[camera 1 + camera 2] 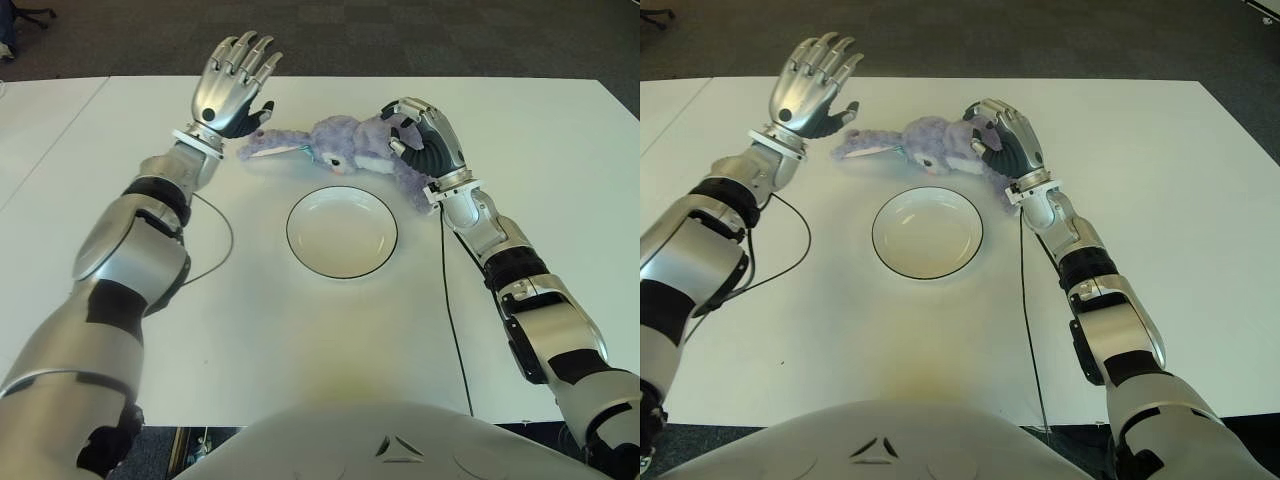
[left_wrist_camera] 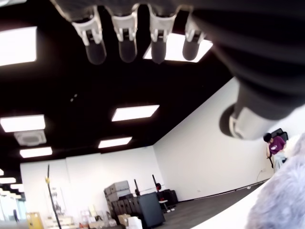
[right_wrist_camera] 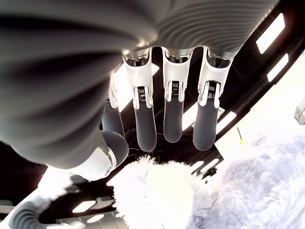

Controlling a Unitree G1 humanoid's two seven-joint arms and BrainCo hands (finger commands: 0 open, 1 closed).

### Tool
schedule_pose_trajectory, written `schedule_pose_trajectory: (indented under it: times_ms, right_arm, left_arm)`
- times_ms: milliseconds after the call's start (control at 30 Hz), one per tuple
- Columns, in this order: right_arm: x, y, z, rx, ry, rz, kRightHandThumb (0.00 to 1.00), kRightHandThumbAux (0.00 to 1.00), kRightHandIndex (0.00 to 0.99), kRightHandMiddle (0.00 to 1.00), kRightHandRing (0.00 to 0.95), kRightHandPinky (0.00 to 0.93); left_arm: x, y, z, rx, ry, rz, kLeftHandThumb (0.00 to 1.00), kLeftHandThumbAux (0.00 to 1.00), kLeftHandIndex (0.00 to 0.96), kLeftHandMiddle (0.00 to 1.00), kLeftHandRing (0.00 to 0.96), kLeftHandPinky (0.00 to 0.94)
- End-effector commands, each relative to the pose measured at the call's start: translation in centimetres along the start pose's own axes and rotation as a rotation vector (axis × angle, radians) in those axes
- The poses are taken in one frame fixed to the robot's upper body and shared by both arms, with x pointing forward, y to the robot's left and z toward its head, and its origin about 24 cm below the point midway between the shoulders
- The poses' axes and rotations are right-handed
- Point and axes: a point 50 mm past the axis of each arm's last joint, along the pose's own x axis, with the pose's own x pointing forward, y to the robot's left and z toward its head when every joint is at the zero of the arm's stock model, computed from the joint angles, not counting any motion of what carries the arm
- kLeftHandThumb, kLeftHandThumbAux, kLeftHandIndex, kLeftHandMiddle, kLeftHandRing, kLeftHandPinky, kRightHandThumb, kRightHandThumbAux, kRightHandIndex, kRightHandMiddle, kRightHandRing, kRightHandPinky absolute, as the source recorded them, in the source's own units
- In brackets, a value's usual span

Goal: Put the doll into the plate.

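Plate [image 1: 342,231] sits empty on the surface [image 1: 300,330], doll [image 1: 340,145] just behind it. Right hand [image 1: 425,140] fingers curl over the doll, not gripping it; left hand [image 1: 232,85] fingers spread, holding nothing.

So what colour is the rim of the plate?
The plate is white with a thin dark rim, clearest in the left eye view.

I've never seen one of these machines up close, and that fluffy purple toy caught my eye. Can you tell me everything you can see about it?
The doll is a soft plush animal with pale lilac fur, long floppy ears and a white patch. It lies stretched out on its side on the white table, just beyond the plate, not in it. The right hand curls over one end with fingers bent just clear of the fur. The left hand shows open by the other end; whether it touches cannot be told.
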Motion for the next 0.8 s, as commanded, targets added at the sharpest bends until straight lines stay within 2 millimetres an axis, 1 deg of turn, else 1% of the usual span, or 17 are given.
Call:
schedule_pose_trajectory:
  times_ms: [33,333,400,533,667,767,800]
  right_arm:
    - [0.1,0.2,-0.3,-0.001,0.036,-0.015,0.701,0.719,0.439,0.872,0.877,0.884]
    - [0.4,0.1,-0.4,-0.013,0.042,-0.039,0.7,0.719,0.439,0.871,0.875,0.886]
    - [0.5,0.0,-0.5,-0.012,0.042,-0.044,0.7,0.719,0.439,0.872,0.876,0.885]
    - [0.5,0.0,-0.5,-0.013,0.04,-0.051,0.701,0.719,0.439,0.872,0.876,0.886]
    - [0.8,-0.5,-0.5,-0.028,0.033,-0.066,0.701,0.719,0.439,0.871,0.877,0.887]
    - [1.4,-1.4,-0.5,-0.045,0.022,-0.076,0.702,0.718,0.44,0.864,0.87,0.872]
    - [1.5,-1.7,-0.5,-0.049,0.02,-0.076,0.7,0.718,0.438,0.853,0.862,0.862]
  left_arm:
    - [-0.8,0.1,-1.2,0.108,-0.064,-0.033,0.434,0.532,0.014,0.0,0.0,0.0]
    - [-0.8,0.3,-1.8,0.174,-0.08,-0.051,0.433,0.511,0.008,0.0,0.0,0.0]
    - [-0.8,0.2,-1.8,0.175,-0.078,-0.067,0.381,0.54,0.003,0.0,0.0,0.0]
    - [-0.8,0.1,-1.7,0.163,-0.075,-0.089,0.346,0.557,0.0,0.0,0.0,0.0]
    - [-1.1,-0.8,-0.6,0.13,-0.092,-0.14,0.3,0.575,0.003,0.0,0.0,0.0]
    - [-1.4,-1.3,0.0,0.118,-0.121,-0.182,0.236,0.573,0.009,0.0,0.0,0.0]
    - [-1.5,-1.4,0.1,0.118,-0.128,-0.192,0.178,0.577,0.005,0.0,0.0,0.0]
